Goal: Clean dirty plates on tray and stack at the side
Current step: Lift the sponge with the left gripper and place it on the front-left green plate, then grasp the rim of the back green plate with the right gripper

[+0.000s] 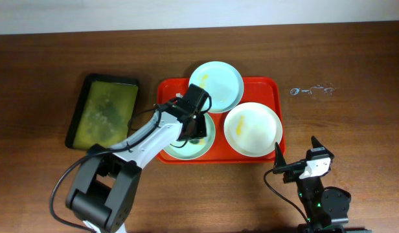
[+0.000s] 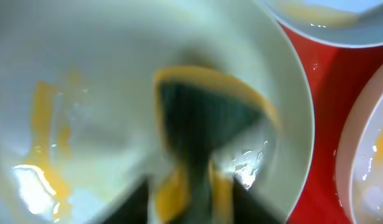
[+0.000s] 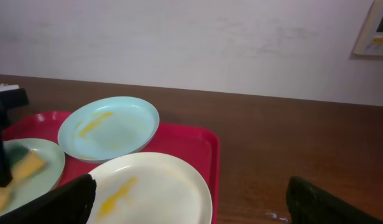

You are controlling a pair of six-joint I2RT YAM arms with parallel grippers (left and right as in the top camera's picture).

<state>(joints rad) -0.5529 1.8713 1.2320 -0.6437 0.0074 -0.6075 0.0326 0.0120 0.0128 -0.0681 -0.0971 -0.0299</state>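
**Step in hand: scrubbing the first plate**

The left gripper (image 1: 197, 124) is down over the pale green plate (image 1: 179, 150) at the front-left of the tray (image 1: 272, 83). Its fingers are opening around a sponge (image 2: 204, 118), which is pressed against the plate's floor. The wrist view is blurred, so a wiping stroke is probably under way.

1. Sweep the sponge toward the yellow smears (image 2: 45, 118) beside it. Cover the floor of the plate first, then the inner slope.
2. Press lightly. The plate lies loose on the tray, just beside the blue plate (image 1: 216, 86) and the white plate (image 1: 252, 129), and a hard sideways push will likely slide it into them.
3. Hold the sponge flat, because a tilted edge skips over the smears.
4. The right gripper (image 3: 191, 186) sits off the tray near the table's front edge, fingers apart and empty. Use it to steady the rim if the plate shifts.

Both other plates show yellow streaks, and no plate is stacked yet.
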